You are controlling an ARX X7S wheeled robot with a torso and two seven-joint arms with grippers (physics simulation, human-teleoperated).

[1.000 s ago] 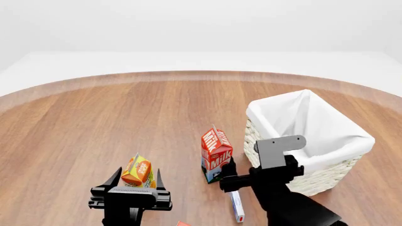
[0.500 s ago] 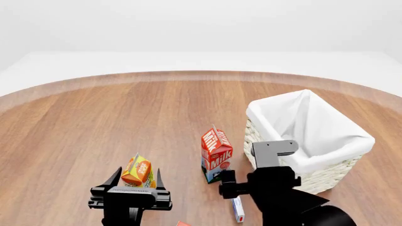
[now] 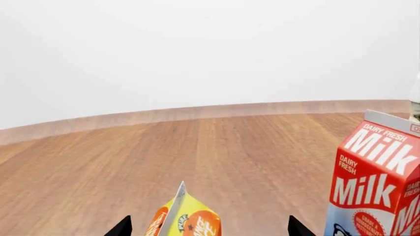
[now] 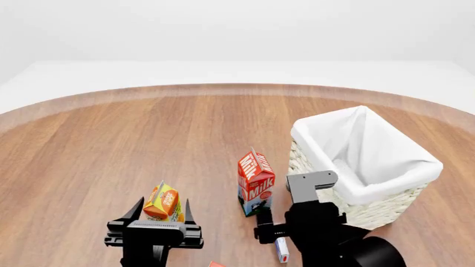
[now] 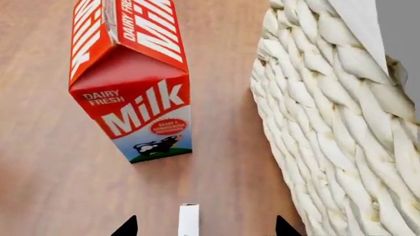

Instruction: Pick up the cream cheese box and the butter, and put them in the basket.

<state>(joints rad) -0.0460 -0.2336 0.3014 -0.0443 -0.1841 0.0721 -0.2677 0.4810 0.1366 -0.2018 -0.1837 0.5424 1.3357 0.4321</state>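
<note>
Right claw point(image 5: 200, 227), jaws apart, straddles cream cheese box point(image 5: 189, 220) beside basket point(image 5: 328, 128), lined up to grasp; left claw point(image 4: 159, 214) waits, likewise apart

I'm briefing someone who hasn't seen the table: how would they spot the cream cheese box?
Find the big white wicker basket. Beside it stands the red milk carton. The cream cheese box lies flat on the wood in front of these: a thin white sliver, far smaller than either carton.

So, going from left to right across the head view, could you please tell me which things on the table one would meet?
Orange juice carton → milk carton → cream cheese box → basket.
</note>
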